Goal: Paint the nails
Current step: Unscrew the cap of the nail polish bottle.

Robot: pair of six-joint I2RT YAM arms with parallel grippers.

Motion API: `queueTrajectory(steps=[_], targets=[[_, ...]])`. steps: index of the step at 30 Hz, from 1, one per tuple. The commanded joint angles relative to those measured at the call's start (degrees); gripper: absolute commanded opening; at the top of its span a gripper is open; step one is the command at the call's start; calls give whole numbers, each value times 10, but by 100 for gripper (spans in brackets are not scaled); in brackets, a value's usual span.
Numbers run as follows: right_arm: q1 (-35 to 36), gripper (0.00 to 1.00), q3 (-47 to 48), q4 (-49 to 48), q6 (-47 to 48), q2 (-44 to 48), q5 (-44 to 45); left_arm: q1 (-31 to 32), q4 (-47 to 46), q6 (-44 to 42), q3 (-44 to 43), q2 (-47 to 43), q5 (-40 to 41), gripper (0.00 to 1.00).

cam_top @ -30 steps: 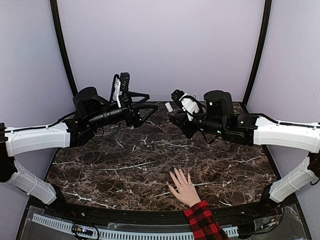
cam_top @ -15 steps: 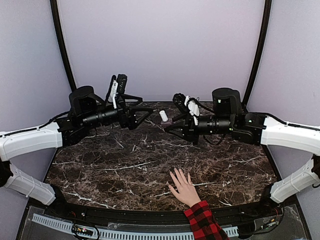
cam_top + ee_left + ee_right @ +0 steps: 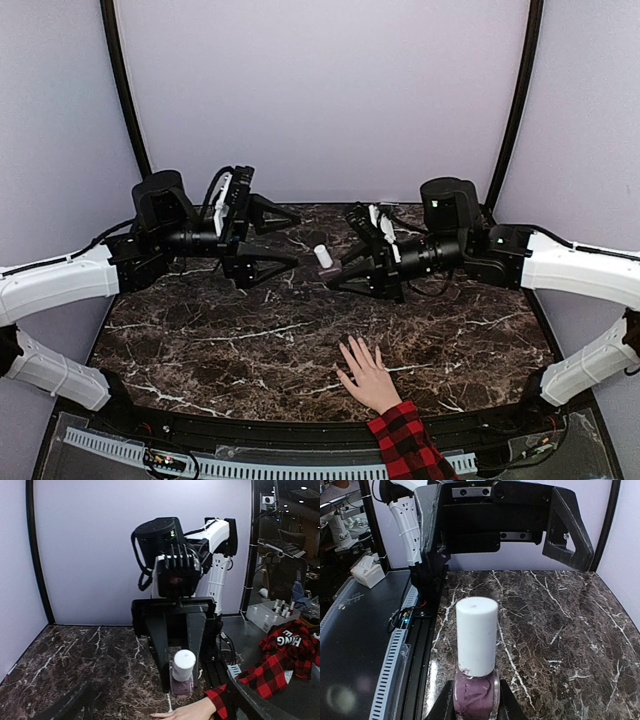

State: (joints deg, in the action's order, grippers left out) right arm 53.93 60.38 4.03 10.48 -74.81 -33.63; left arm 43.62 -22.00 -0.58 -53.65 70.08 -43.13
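- Hand [image 3: 368, 378] lay palm down on the near part of the dark marble table [image 3: 200, 330], fingers fanned and pointing toward the far wall. A red-and-black plaid sleeve [image 3: 405, 445] covered the wrist at the near edge.
- Nails [image 3: 356, 343] sat at the fingertips. They were too small in the overhead view to make out one by one.
- Right gripper [image 3: 330, 268] was raised over the middle-far part of the table, jaws pinched on the glass base of a polish bottle [image 3: 323, 257]. The polish was purple and the white cap pointed toward the left arm.
- Left gripper [image 3: 297, 238] was level with it, fingers spread wide and facing the cap. It was near the cap, with no contact visible.
- Both grippers and the bottle were well apart from the nails, which lay nearer the arm bases and slightly toward the right arm's side.
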Motion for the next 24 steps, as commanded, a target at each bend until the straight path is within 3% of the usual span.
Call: queueTrajectory(steps=[1, 11, 24], targets=[[-4, 0, 36, 10, 7, -16, -74, -1, -20, -34, -17, 12, -125, 90], [-4, 0, 61, 22, 0, -44, -143, 13, -118, -14, -10, 54, -184, 66], [-3, 0, 67, 12, -11, -58, -178, 36, -129, -22, -31, 85, -208, 37]])
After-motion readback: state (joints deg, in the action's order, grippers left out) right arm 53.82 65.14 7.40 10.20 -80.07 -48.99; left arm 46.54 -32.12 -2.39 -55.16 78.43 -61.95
